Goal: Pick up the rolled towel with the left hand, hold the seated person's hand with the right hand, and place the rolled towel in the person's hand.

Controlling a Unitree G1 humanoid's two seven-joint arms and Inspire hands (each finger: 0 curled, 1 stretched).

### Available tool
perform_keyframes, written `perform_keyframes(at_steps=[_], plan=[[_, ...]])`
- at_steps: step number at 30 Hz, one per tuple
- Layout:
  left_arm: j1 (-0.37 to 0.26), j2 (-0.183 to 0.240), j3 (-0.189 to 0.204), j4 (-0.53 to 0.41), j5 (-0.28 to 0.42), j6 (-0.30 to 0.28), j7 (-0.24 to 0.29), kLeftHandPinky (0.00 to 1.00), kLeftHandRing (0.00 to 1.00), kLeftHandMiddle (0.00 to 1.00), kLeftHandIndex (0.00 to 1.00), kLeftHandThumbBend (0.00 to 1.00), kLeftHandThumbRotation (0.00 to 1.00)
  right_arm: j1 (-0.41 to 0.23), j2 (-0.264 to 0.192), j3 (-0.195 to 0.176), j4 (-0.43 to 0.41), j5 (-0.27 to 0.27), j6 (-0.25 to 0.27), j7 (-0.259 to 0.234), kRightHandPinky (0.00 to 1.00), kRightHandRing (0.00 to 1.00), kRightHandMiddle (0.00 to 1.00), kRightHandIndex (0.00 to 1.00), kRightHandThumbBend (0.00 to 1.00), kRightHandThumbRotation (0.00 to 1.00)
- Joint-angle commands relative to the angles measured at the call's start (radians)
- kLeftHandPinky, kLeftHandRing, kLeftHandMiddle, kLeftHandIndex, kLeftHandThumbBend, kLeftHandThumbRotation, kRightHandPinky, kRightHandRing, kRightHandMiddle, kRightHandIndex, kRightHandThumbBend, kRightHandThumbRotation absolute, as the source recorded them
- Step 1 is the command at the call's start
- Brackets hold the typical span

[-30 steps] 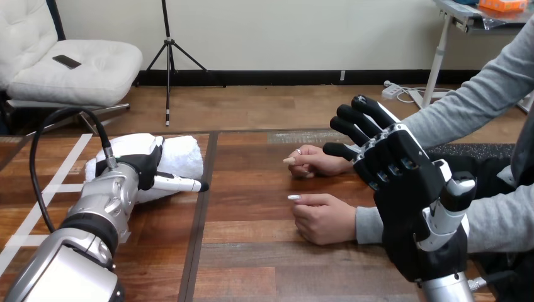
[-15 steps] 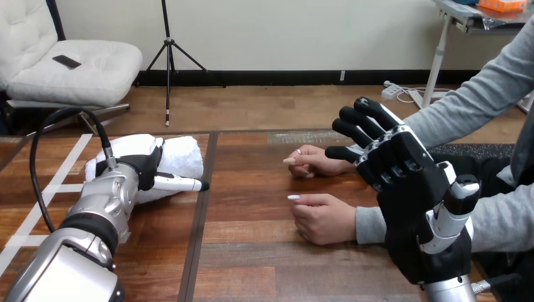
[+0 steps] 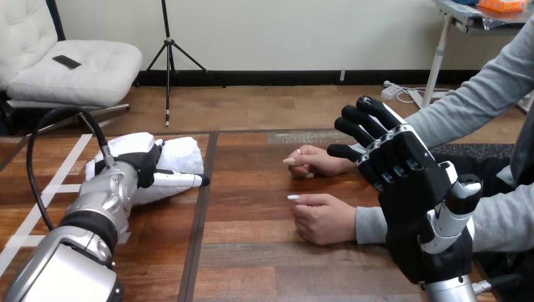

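The white rolled towel [image 3: 182, 157] lies on the wooden table [image 3: 252, 251] at the left. My left hand [image 3: 140, 160] rests on top of it, white back upward, with the thumb [image 3: 179, 180] sticking out straight along the towel's front; nothing is clasped. My right hand [image 3: 403, 170] is raised at the right, open, with straight, spread fingers pointing away from me. It stands in front of the person's grey-sleeved forearms. The person's farther hand [image 3: 315, 162] and nearer hand [image 3: 324, 217] both rest loosely curled on the table, to the left of my right hand and apart from it.
White tape lines [image 3: 56, 182] cross the table's left part, under my left arm. A dark seam [image 3: 200, 220] runs down the table between the towel and the person's hands. A black mat [image 3: 469, 151] lies at the far right.
My right hand has stayed still. My left hand and its thumb have barely moved on the towel. The person's hands have stayed still.
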Motion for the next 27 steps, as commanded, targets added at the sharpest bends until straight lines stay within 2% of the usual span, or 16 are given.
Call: perform_keyframes(at_steps=[1,17,23,27], plan=[[-0.027,0.001,-0.006,-0.011,-0.008,-0.001,-0.028,0.81,0.92,0.94,0.92,0.86,0.83,-0.036,-0.002,0.003,-0.052,0.011,-0.017,0.001,0.73,0.85,0.84,0.83,1.00,1.00],[-0.034,0.008,-0.026,-0.019,0.007,-0.017,-0.073,0.80,0.89,0.90,0.88,0.85,0.88,-0.041,-0.002,0.006,-0.060,0.006,-0.013,-0.004,0.74,0.85,0.85,0.83,1.00,1.00],[-0.041,0.011,-0.033,-0.026,0.012,-0.019,-0.102,0.76,0.85,0.88,0.87,0.83,0.88,-0.044,-0.004,0.007,-0.063,0.009,-0.013,-0.001,0.73,0.85,0.85,0.83,1.00,1.00],[-0.048,0.016,-0.041,-0.032,0.017,-0.025,-0.139,0.69,0.79,0.84,0.85,0.82,0.90,-0.046,-0.006,0.006,-0.064,0.018,-0.010,0.004,0.73,0.85,0.85,0.83,1.00,1.00]])
